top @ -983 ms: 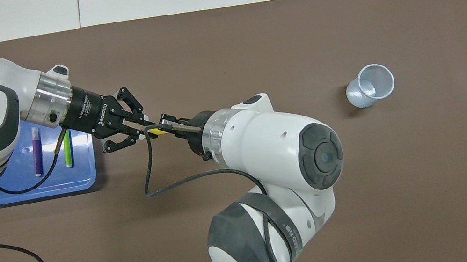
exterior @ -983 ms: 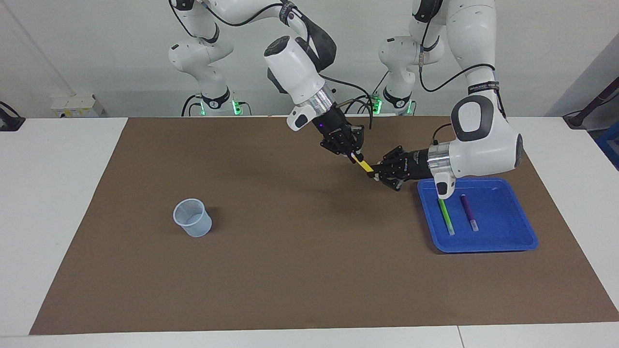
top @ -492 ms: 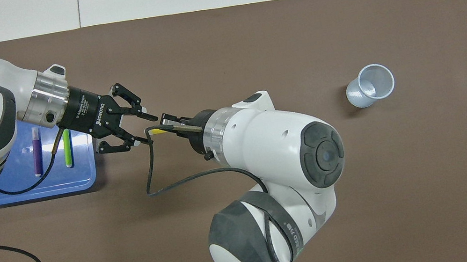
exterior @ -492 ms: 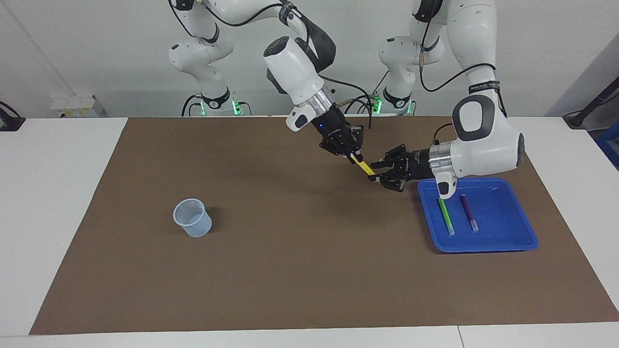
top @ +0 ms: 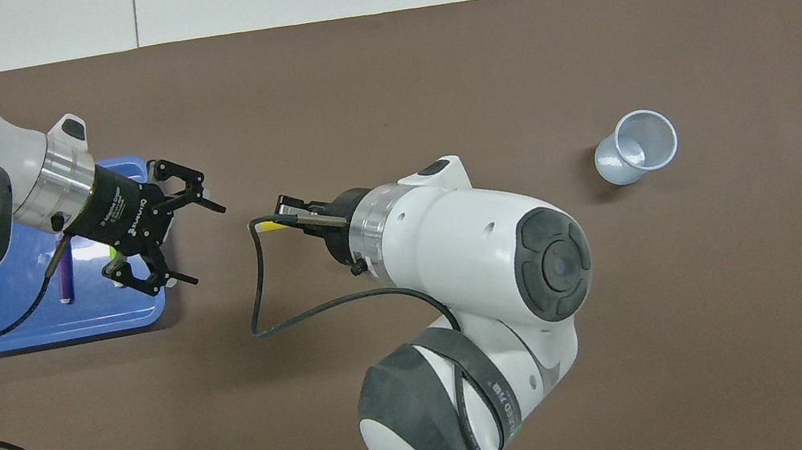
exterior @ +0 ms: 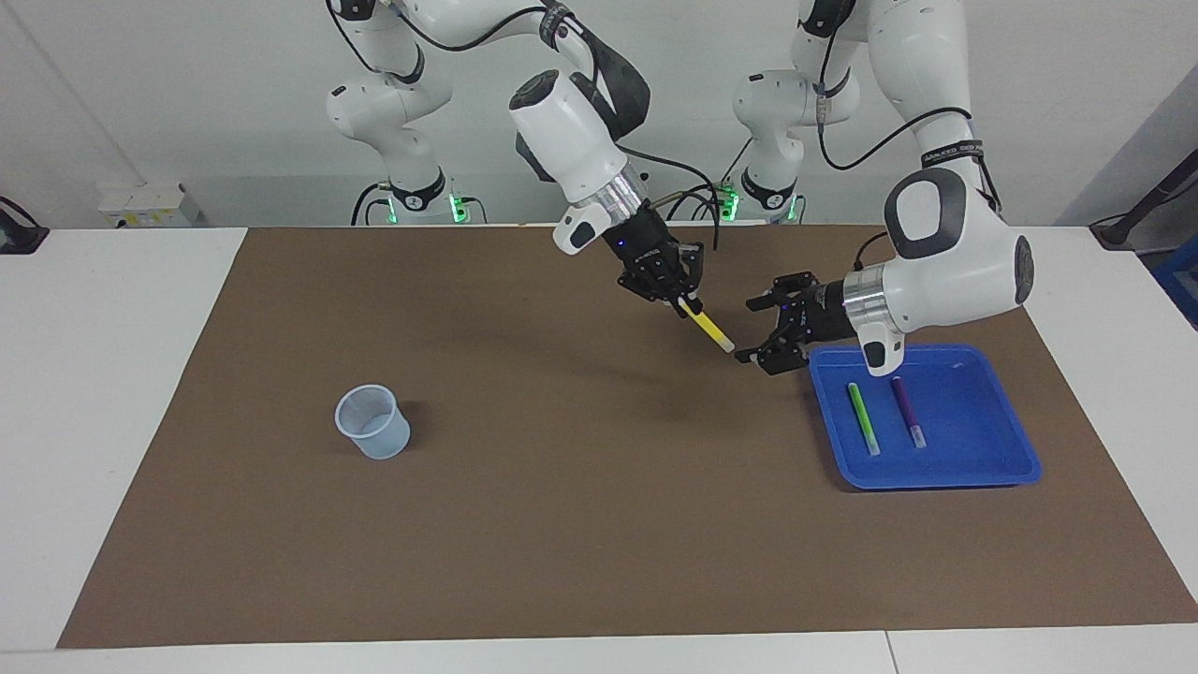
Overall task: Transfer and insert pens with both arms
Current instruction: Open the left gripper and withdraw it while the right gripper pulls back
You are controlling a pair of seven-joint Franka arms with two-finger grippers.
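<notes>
Right tool [exterior: 686,304] clenched on yellow pen [exterior: 710,329] above bench [exterior: 562,524]; left tool [exterior: 760,329] released, wide, beside blue tray [exterior: 1015,449].

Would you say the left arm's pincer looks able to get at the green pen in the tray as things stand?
Probably yes. The left pincer is open and empty beside the blue tray, and the green pen lies uncovered in it, apart from the purple pen. The right pincer holds the yellow pen clear of the tray.

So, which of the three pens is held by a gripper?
The yellow pen. The right gripper is shut on one end of it, above the mat. The green pen and the purple pen lie in the blue tray.
</notes>
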